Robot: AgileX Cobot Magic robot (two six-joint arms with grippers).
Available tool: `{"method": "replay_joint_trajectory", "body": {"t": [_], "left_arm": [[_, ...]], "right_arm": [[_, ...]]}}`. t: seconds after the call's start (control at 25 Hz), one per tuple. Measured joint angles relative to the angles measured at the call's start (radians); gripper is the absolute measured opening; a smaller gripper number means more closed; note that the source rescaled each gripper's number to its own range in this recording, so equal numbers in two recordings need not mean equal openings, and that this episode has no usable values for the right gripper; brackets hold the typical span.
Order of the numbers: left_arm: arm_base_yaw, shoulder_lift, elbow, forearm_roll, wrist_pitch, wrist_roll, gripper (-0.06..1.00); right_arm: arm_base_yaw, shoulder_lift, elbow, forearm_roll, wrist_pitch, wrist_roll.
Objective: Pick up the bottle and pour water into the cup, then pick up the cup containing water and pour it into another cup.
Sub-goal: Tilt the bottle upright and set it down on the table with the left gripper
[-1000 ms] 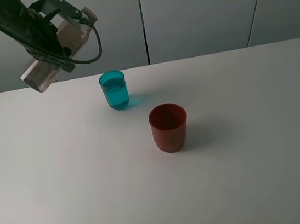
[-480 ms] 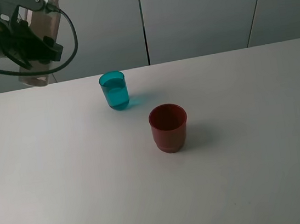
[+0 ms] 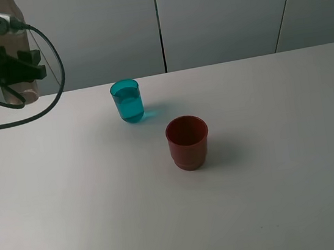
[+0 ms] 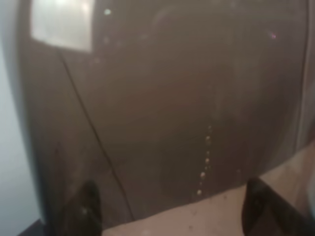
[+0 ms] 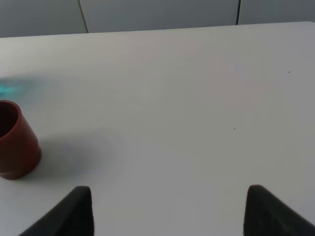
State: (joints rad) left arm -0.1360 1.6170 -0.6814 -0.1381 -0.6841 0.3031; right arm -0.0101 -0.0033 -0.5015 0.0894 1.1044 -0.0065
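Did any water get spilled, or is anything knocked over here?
Nothing stands out. The teal cup holds water and stands upright, the red cup too, and the table around them looks dry.

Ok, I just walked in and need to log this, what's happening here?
The left gripper is shut on the bottle, held roughly upright at the far left of the table. The teal cup holds water, so the first pour looks done. The red cup nearby looks empty. The right gripper hovers open above the table, holding nothing.
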Motion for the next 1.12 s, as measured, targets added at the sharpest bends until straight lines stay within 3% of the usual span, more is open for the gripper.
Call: {"method": "replay_joint_trajectory", "body": {"t": [0.12,0.48,0.92,1.12], "left_arm": [[0.024,0.0,0.039,-0.012,-0.065,-0.029,0.0],[0.091,0.034,0.043,-0.016,-0.126,-0.064,0.0],[0.114,0.312,0.043,0.014,-0.485,-0.152,0.0],[0.114,0.422,0.043,0.018,-0.507,-0.184,0.0]], "right_arm": [[0.0,0.0,0.0,0.0,0.0,0.0],[0.0,0.0,0.0,0.0,0.0,0.0],[0.0,0.0,0.0,0.0,0.0,0.0],[0.0,0.0,0.0,0.0,0.0,0.0]]}}
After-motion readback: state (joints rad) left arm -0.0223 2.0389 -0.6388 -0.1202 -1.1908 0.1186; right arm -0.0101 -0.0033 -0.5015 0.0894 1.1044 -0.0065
